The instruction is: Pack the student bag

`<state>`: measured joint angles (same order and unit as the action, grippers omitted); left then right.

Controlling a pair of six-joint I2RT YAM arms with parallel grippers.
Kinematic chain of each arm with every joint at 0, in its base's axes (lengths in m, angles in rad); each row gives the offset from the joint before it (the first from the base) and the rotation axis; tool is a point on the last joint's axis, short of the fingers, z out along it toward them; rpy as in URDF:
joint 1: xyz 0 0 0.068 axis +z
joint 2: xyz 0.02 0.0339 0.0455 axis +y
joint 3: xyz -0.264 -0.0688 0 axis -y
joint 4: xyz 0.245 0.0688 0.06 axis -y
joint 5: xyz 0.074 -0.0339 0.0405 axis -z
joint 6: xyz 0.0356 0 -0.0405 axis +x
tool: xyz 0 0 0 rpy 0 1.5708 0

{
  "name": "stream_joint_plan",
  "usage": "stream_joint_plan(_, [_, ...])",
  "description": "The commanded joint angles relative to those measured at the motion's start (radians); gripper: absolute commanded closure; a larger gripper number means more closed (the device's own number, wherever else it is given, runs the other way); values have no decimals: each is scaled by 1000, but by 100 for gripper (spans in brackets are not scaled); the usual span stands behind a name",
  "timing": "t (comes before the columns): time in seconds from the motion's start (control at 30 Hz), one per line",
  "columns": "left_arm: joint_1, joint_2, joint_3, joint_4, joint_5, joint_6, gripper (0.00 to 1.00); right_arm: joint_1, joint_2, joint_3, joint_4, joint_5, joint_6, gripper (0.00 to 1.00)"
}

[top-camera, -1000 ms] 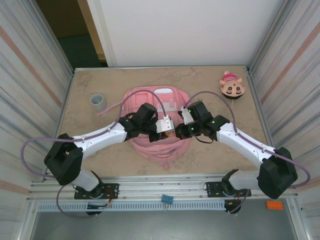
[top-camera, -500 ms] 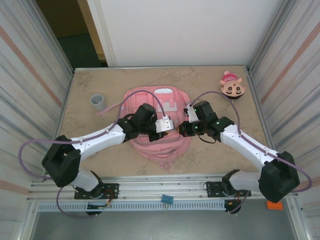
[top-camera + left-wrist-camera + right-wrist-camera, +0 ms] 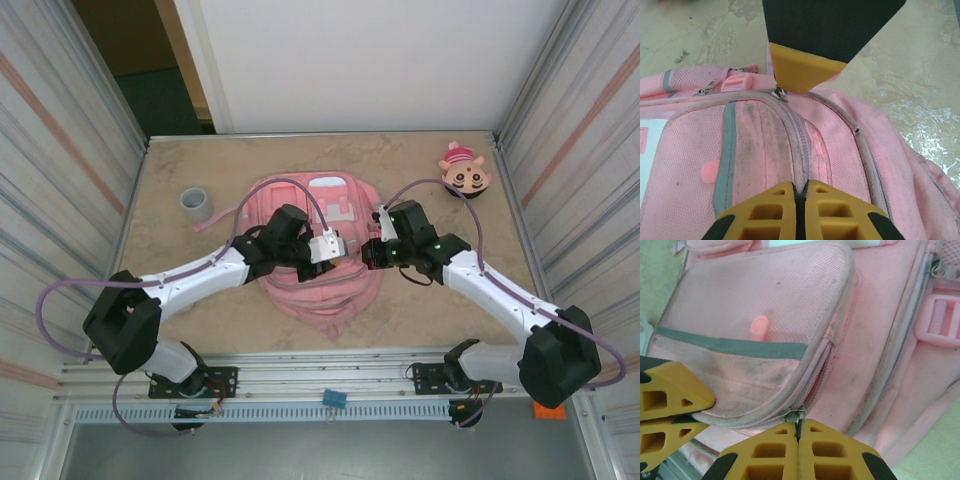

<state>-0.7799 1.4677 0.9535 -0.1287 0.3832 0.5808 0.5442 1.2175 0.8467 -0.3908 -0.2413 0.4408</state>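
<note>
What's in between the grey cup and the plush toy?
The pink bag lies between the cup and the plush, as the top view shows.

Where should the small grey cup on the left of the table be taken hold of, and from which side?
Take the grey cup by its rim, from straight above, one of the jaws inside and one outside. It stands upright, mouth open upward, so the wall is free. The left part of the rim seems safest: a pink strap lies close on its right.

Overhead camera, high and behind; wrist cameras close over the student bag (image 3: 318, 285) (probably overlapping patches)
</note>
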Motion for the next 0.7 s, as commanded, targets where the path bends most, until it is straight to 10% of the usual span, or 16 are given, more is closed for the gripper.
stream_joint_plan(0.0, [-4,-63,0,-40,140,24,100,-48,14,-12,41,141,32,100])
stream_joint_plan(0.67, [-4,-101,-18,-151,293,176,100,-79,181,-22,281,181,178,100])
